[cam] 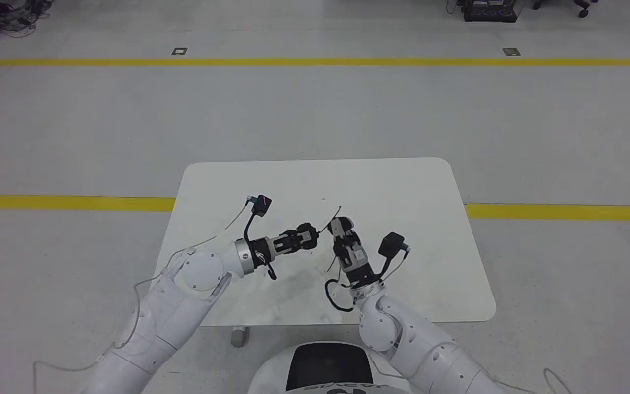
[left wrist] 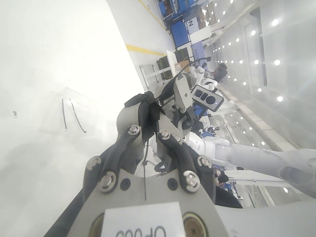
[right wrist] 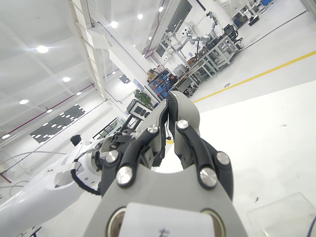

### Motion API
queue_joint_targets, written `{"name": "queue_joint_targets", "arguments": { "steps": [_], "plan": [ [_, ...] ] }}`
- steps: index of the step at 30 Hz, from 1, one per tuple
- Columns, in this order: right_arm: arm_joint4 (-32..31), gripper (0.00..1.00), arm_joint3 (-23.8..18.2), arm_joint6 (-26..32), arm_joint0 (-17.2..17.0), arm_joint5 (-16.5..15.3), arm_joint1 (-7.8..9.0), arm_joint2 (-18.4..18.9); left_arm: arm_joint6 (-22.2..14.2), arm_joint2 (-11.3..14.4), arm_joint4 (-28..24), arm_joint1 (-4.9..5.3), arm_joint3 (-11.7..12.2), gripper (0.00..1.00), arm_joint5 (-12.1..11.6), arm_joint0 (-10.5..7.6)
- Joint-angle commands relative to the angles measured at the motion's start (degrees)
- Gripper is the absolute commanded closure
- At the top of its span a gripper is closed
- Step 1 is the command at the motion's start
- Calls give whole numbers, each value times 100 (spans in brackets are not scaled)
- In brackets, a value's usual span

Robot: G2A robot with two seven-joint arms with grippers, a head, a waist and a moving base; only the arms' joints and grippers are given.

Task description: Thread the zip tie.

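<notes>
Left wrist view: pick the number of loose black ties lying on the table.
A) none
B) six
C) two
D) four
C: a straight tie and a curved tie lie side by side, not touching, on the table.

Thin black zip tie (left wrist: 145, 173), straight strip, clamped in left gripper (left wrist: 147, 101) above table, tail free.
</notes>
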Motion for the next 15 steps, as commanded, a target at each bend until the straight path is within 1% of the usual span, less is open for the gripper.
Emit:
{"name": "queue_joint_targets", "arguments": {
  "steps": [1, 15],
  "plan": [
    [-8, 100, 5, 2, -2, 0, -5, 0, 10, 5, -1, 1, -4, 100, 0, 2],
    [-47, 100, 14, -20, -23, 0, -25, 19, 37, 55, 9, 7, 30, 100, 0, -20]
  ]
}}
